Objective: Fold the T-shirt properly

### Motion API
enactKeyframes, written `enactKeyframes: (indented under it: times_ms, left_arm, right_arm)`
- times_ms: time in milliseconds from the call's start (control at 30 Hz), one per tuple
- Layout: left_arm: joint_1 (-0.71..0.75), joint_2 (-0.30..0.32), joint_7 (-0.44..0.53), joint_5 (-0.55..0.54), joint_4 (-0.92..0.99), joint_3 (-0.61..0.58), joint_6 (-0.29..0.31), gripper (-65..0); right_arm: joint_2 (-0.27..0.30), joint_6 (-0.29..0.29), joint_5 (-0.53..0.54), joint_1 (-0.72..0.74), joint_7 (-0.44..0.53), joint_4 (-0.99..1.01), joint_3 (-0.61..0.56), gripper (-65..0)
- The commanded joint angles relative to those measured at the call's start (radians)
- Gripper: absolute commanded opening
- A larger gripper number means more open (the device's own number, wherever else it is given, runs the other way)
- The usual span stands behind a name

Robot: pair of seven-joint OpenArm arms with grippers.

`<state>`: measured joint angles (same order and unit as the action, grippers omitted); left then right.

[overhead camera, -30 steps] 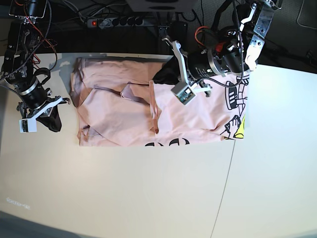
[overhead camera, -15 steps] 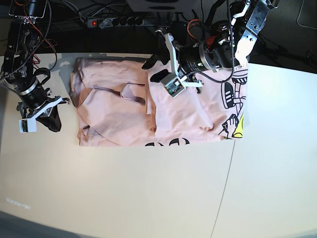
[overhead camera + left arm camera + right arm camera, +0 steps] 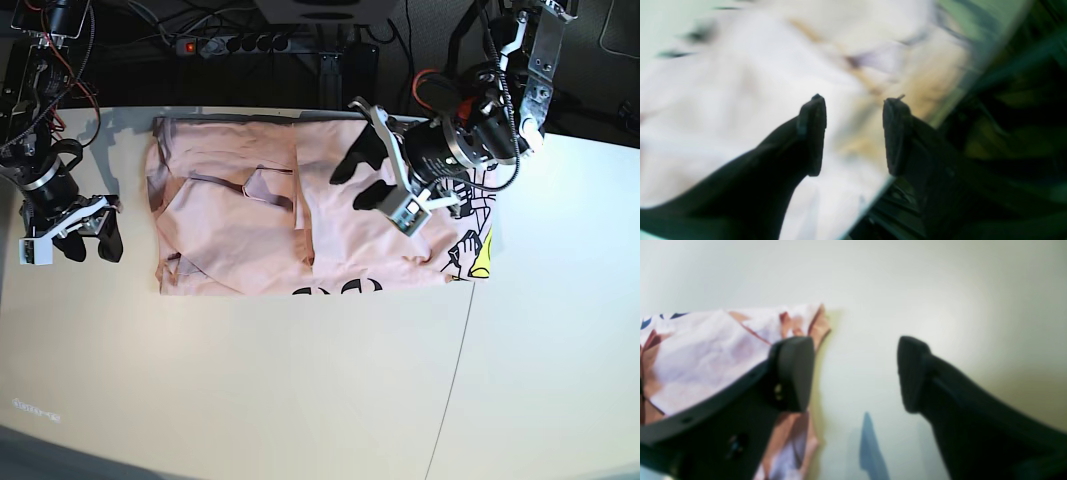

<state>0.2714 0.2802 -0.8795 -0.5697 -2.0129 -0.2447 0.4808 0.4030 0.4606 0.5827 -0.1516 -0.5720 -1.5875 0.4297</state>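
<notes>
Overhead, pale surface (image 3: 300, 400) w/ cables and a power strip (image 3: 235, 43) behind. T-shirt (image 3: 250, 230) lies at the far edge – long axis left-right, graphic end (black-yellow) to view's right. Left gripper (image 3: 365, 182) above it, fingers spread; right gripper (image 3: 88, 237) beside it – spread, empty.

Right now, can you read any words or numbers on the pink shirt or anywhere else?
T-shirt: black lettering pokes out at its near edge, but only the tops of the letters show, so it cannot be read.
Black and yellow graphic on the T-shirt's end under the left gripper: a picture, no readable words.
Both wrist views: too blurred for any text.
No numbers or labels can be read anywhere.
</notes>
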Motion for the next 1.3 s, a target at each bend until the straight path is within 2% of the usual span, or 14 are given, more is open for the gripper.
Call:
enactKeyframes:
  times_ms: [0, 67, 167, 300, 600, 800, 933, 1100, 1267]
  left_arm:
    - [-0.005, 0.001, 0.015, -0.027, -0.017, 0.032, 0.026, -34.7]
    - [-0.005, 0.013, 0.014, -0.043, -0.017, 0.087, 0.026, -34.7]
    - [-0.005, 0.052, 0.014, -0.048, -0.017, 0.141, 0.025, -34.7]
    - [-0.005, 0.088, 0.015, -0.048, -0.017, 0.176, 0.025, -34.7]
    - [-0.005, 0.092, 0.015, -0.047, -0.017, 0.178, 0.025, -34.7]
    - [-0.005, 0.092, 0.015, -0.039, -0.017, 0.178, 0.025, -34.7]
    - [-0.005, 0.094, 0.015, -0.016, -0.017, 0.180, 0.024, -34.7]
    - [-0.005, 0.119, 0.015, -0.013, -0.014, 0.188, 0.023, -34.7]
    - [-0.005, 0.122, 0.015, -0.018, -0.014, 0.254, -0.002, -34.7]
  right_arm:
    - [0.028, 0.059, 0.014, 0.012, 0.009, -0.001, 0.011, -23.4]
    - [0.044, 0.060, 0.035, 0.013, -0.017, 0.042, 0.011, -23.0]
    - [0.058, 0.062, 0.134, 0.013, -0.082, 0.135, 0.011, -20.4]
    - [0.059, 0.091, 0.222, 0.012, -0.126, 0.234, 0.009, -20.4]
    - [0.059, 0.121, 0.342, 0.013, -0.215, 0.254, -0.031, -20.5]
    - [0.057, 0.120, 0.309, 0.013, -0.213, 0.254, -0.201, -20.5]
    - [0.026, 0.120, 0.291, 0.013, -0.214, 0.254, -0.280, -20.5]
    - [-0.025, 0.120, 0.241, 0.012, -0.214, 0.254, -0.308, -20.5]
    - [-0.035, 0.120, 0.232, 0.013, -0.214, 0.254, -0.308, -20.7]
